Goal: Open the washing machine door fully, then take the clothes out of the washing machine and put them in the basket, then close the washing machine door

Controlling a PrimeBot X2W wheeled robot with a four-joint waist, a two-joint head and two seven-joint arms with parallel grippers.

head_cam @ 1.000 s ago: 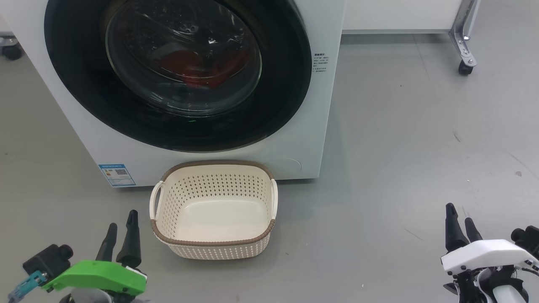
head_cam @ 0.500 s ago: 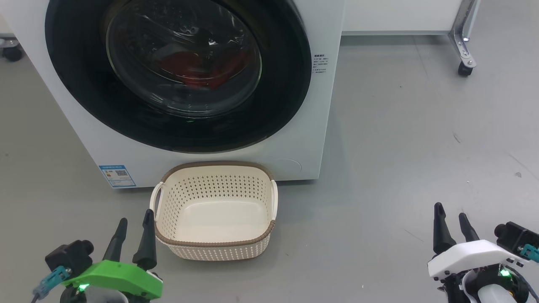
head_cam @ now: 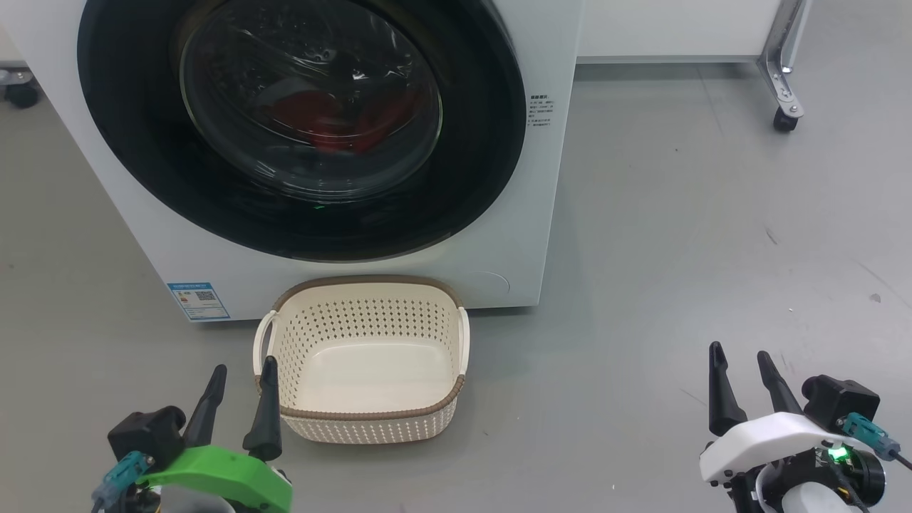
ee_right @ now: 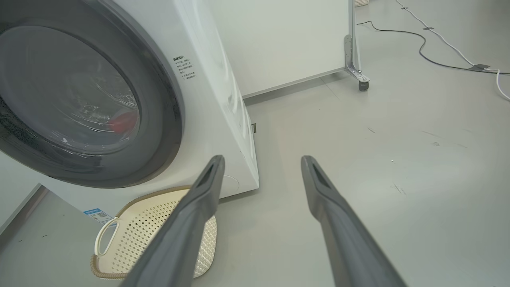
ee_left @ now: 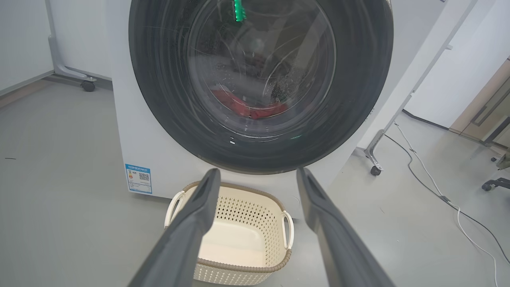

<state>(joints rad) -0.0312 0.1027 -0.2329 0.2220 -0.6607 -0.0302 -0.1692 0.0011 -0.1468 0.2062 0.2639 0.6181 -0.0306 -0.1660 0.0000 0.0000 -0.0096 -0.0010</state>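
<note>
Grey floor [head_cam: 677, 235] spreads ahead of the right fingers [head_cam: 719, 399], scuffed with small dark marks. Far ahead of them a metal leg [head_cam: 784, 64] ends in a black caster [head_cam: 784, 120], beside a white panel [head_cam: 677, 25]. Cables [ee_right: 476, 67] trail over the floor beyond and right of that leg. Far ahead and left of the left fingers [head_cam: 265, 420] sits another caster [head_cam: 21, 92].

Closed washing machine door [head_cam: 306, 214] blocks the clothes [head_cam: 324, 120].

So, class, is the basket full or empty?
Empty: the basket shows a bare cream floor, and the red clothes sit behind the glass of the door.
</note>
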